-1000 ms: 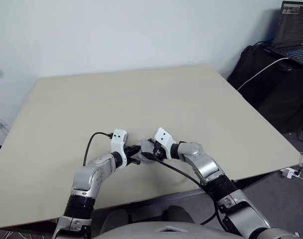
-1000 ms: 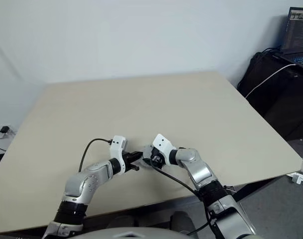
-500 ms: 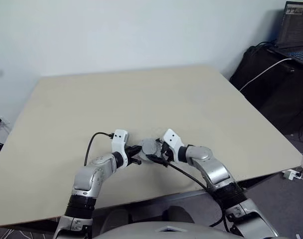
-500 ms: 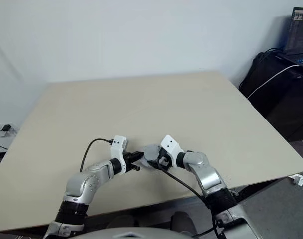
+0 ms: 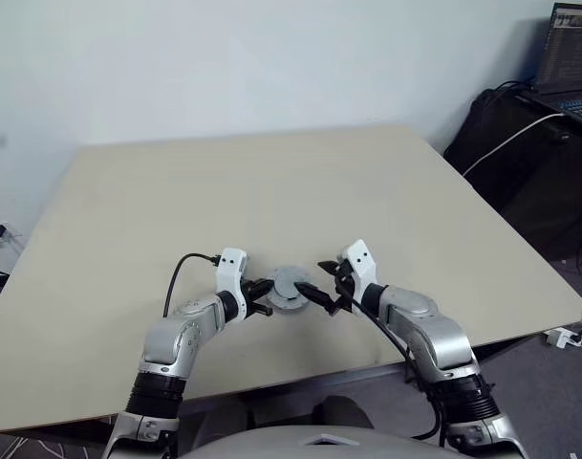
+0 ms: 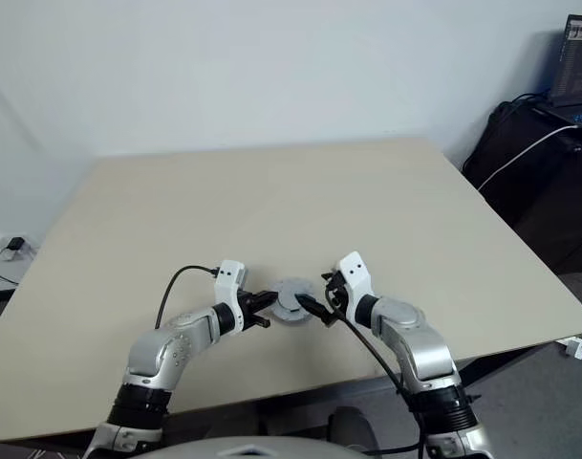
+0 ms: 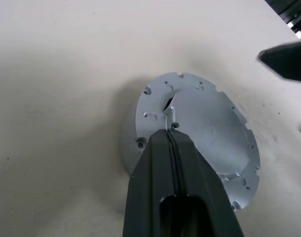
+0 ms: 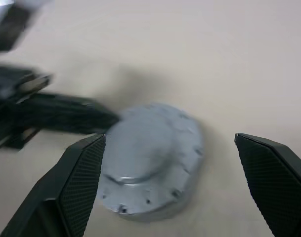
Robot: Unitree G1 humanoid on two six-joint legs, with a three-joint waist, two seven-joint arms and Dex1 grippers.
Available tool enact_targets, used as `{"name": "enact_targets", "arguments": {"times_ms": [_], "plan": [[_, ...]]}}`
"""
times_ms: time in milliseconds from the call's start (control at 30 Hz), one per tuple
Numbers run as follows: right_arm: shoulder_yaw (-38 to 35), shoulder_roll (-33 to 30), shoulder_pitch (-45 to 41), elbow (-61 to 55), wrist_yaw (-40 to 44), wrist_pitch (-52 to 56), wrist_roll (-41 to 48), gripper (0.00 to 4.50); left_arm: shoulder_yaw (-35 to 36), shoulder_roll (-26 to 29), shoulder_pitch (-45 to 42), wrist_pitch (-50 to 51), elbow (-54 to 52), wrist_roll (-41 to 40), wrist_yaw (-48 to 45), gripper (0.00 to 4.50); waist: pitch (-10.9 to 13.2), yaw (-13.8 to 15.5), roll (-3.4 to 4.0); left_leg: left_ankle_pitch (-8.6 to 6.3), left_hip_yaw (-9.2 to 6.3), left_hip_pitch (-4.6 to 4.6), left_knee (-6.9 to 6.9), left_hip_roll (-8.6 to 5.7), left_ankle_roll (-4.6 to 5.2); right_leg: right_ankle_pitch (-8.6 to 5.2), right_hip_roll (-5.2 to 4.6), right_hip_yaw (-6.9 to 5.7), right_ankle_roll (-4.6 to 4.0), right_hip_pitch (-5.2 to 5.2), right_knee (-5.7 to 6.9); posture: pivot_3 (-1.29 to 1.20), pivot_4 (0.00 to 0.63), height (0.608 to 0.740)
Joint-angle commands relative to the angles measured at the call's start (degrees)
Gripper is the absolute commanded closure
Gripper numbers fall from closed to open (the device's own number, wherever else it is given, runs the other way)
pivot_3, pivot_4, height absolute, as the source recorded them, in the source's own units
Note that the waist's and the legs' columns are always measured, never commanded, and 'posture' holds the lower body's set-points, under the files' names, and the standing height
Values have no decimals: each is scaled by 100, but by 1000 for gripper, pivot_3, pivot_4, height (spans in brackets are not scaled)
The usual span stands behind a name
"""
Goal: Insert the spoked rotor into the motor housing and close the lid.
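Note:
The lid (image 5: 291, 284), a grey-silver round part with a notched rim, lies flat on the table near its front edge. A pale side wall shows under its rim; I cannot tell whether that is the motor housing. The spoked rotor is hidden. My left gripper (image 5: 267, 288) is shut, and its tips (image 7: 169, 132) rest on the lid's top near a small slot. My right gripper (image 5: 317, 279) stands open just right of the lid, apart from it. In the right wrist view its two fingers (image 8: 81, 182) stand on either side of the lid (image 8: 150, 153), short of it.
The beige table (image 5: 271, 182) stretches far behind the lid. A laptop (image 5: 570, 48) sits on a black case beyond the table's right corner, with a white cable (image 5: 506, 139) hanging from it. A black cable (image 5: 181, 273) loops from my left wrist.
My right gripper has drawn off the lid to the right and rolled, leaving the lid's top bare. The left gripper and the lid have stayed put.

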Motion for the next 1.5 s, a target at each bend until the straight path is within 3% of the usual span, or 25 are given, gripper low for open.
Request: {"name": "enact_targets", "arguments": {"times_ms": [33,200,633,967,1333,1500], "plan": [[-259,269,68,-317,-363,603,419,33,-181,-40,-32,50,5,-10,-83,4500,0,0,1,0,0,-3,0,0,0,0,0,0,0,-2,0,0,0,740],[-386,621,115,-362,-711,1106,736,33,-204,-41,-17,41,7,6,-91,4500,1,-4,2,0,1,-6,0,2,2,0,-6,1,0,-7,0,0,0,740],[-965,1122,-242,253,-1580,1240,942,33,-221,-50,2,22,-14,35,-114,4500,1,-5,4,-1,0,-8,-1,0,4,0,-7,-1,1,-6,-2,0,0,740],[-1043,1069,-351,492,-1412,2051,1430,33,-225,-42,14,18,-31,53,-115,4500,1,-7,6,0,0,-7,-2,1,5,0,-7,-1,0,-6,-2,0,0,740],[-2119,1647,-534,1045,-1536,2538,2433,33,-237,-21,17,9,-34,66,-133,4500,1,-12,7,0,-2,-7,-5,8,5,0,-7,-2,1,-7,-2,0,0,740],[-2127,1639,-494,1093,-1528,2659,2555,33,-227,5,59,27,-74,72,-118,4500,0,-18,10,-1,-1,-7,-9,9,5,-1,-8,-2,1,-9,-3,0,0,740]]}}
